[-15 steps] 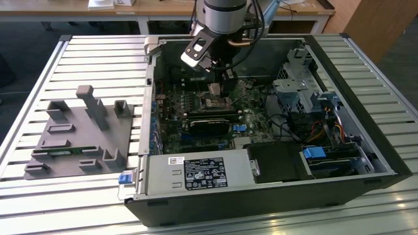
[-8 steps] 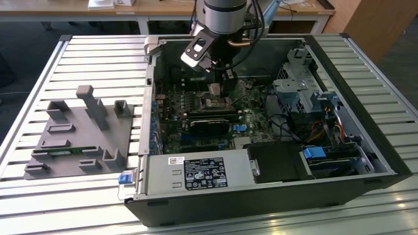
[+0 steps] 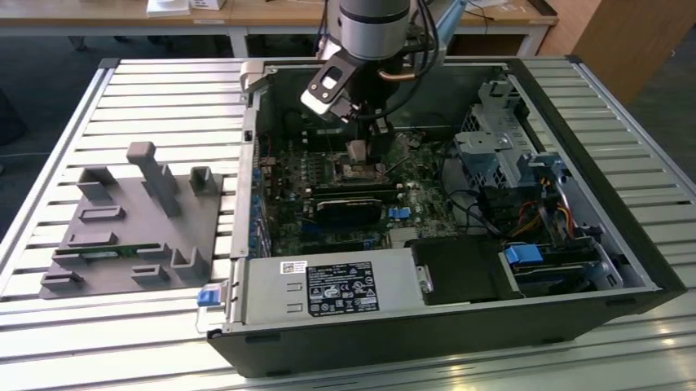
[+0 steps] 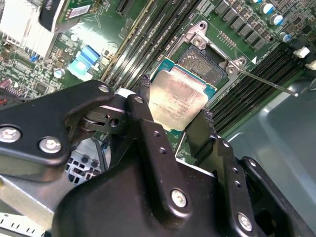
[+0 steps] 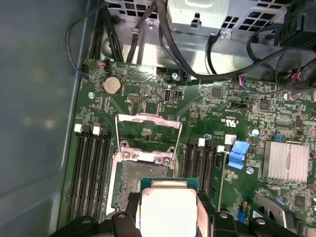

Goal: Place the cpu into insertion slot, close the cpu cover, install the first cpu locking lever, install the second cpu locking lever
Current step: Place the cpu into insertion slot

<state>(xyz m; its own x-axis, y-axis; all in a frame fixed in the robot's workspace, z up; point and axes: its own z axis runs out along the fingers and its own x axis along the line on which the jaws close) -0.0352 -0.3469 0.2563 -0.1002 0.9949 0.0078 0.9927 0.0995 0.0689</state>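
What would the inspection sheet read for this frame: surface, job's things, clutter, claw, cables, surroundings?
Surface: slatted table bearing an open case.
Job's things: cpu gripped by two edges, over the slot, not seated; slot bare; cover swung open.
Clutter: grey fixture on the table, at the exterior view's left of the case.
Claw: claw shut on the cpu, inside the case.
Cables: black cables hanging past the board's edge, apart from the slot.
Surroundings: wooden desks behind the table.
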